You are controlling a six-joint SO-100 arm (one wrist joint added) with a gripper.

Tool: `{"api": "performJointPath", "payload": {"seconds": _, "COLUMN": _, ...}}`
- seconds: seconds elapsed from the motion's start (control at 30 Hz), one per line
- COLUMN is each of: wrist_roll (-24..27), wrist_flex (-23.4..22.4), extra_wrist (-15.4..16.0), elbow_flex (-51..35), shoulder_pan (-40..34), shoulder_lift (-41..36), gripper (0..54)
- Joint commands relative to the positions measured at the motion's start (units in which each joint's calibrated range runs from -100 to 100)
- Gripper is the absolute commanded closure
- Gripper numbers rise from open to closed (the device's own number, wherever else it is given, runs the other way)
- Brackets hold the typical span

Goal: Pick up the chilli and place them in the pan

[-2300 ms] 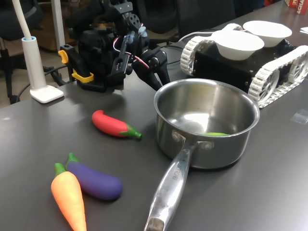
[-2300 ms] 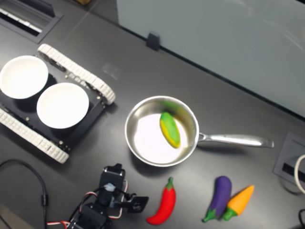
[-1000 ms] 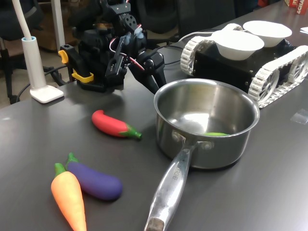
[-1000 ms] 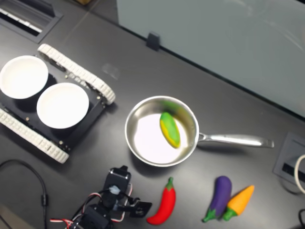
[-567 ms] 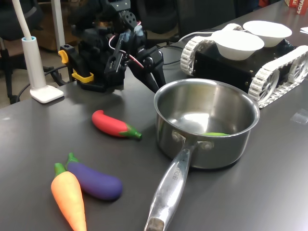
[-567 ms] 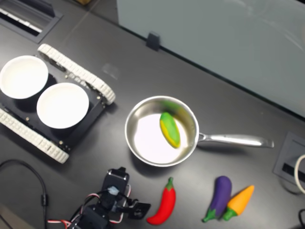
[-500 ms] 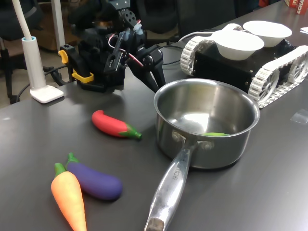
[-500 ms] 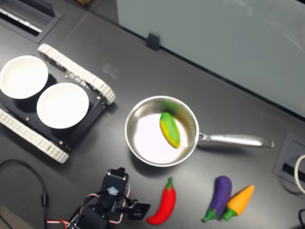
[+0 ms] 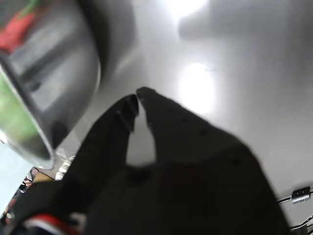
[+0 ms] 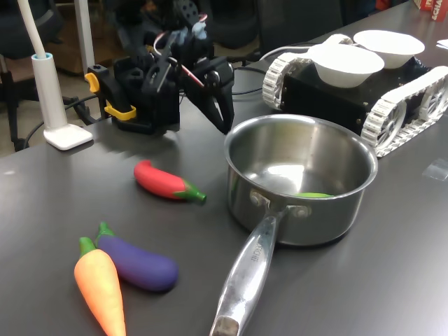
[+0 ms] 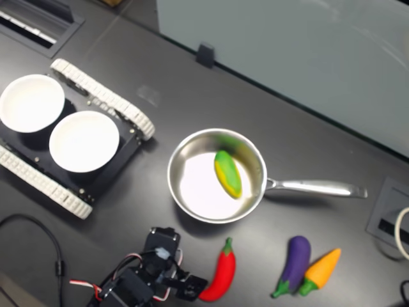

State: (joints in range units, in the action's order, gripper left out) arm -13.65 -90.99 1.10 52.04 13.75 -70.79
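Observation:
The red chilli (image 10: 164, 180) lies on the dark table to the left of the pan (image 10: 329, 217) in the first exterior view. From above, the chilli (image 11: 219, 274) sits just below the steel pan (image 11: 195, 192). My black gripper (image 10: 224, 119) hangs tips-down above the table between the arm base and the pan's rim, apart from the chilli. In the second exterior view the gripper (image 11: 195, 286) is right beside the chilli's lower end. The wrist view shows the gripper (image 9: 138, 95) shut on nothing, with the pan's wall (image 9: 54, 63) beside it.
A green-yellow vegetable (image 11: 227, 173) lies inside the pan. A purple eggplant (image 10: 136, 262) and an orange carrot (image 10: 101, 290) lie together near the front. A tracked vehicle (image 10: 392, 105) carries two white bowls (image 10: 346, 64). A white lamp base (image 10: 66, 133) stands beside the arm.
The gripper has swung toward the chilli in the second exterior view, and its fingers have stayed shut. The chilli and pan have not moved.

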Motion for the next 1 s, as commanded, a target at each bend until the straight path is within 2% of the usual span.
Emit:
{"api": "performJointPath", "payload": {"seconds": 0.0, "wrist_roll": -1.51, "wrist_flex": -3.21, "extra_wrist": 0.16, "elbow_flex": -14.01, "shoulder_pan": 3.11, "shoulder_lift": 4.36, "gripper": 53.5}}
{"api": "performJointPath", "payload": {"seconds": 0.37, "wrist_roll": -1.95, "wrist_flex": -8.33, "extra_wrist": 0.49, "elbow_flex": -31.18, "shoulder_pan": 9.07, "shoulder_lift": 12.12, "gripper": 53.5}}
{"api": "performJointPath", "payload": {"seconds": 0.6, "wrist_roll": -2.49, "wrist_flex": -8.58, "extra_wrist": 2.93, "elbow_flex": -39.45, "shoulder_pan": 17.67, "shoulder_lift": 17.69, "gripper": 53.6}}
{"api": "performJointPath", "payload": {"seconds": 0.97, "wrist_roll": -3.96, "wrist_flex": -8.67, "extra_wrist": 2.85, "elbow_flex": -46.99, "shoulder_pan": 22.14, "shoulder_lift": 23.34, "gripper": 53.6}}
